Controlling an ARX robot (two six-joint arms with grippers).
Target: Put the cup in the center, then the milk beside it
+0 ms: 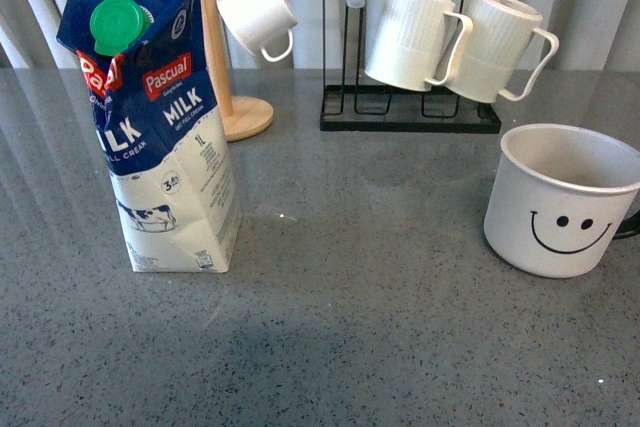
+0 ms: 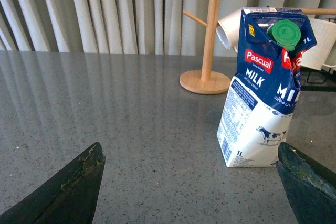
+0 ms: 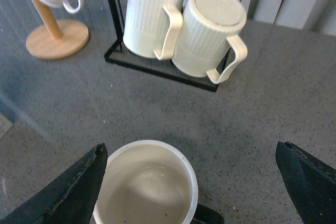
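The cup [image 1: 565, 199], a wide white mug with a black smiley face, stands upright at the right of the grey table; its black handle shows at the frame's right edge. The milk carton [image 1: 160, 117], blue and white with a green screw cap, stands upright at the left. Neither arm shows in the front view. In the left wrist view my left gripper [image 2: 191, 182] is open and empty, with the milk carton [image 2: 262, 87] standing just beyond one fingertip [image 2: 307, 182]. In the right wrist view my right gripper [image 3: 191, 187] is open above the empty cup [image 3: 144, 184], which lies next to one finger [image 3: 73, 192].
A black wire rack [image 1: 410, 112] with a wooden bar holds two ribbed white mugs [image 1: 455, 42] at the back. A wooden mug tree [image 1: 225, 67] with a small plain white cup [image 1: 258, 12] stands behind the carton. Grey curtains hang behind the table.
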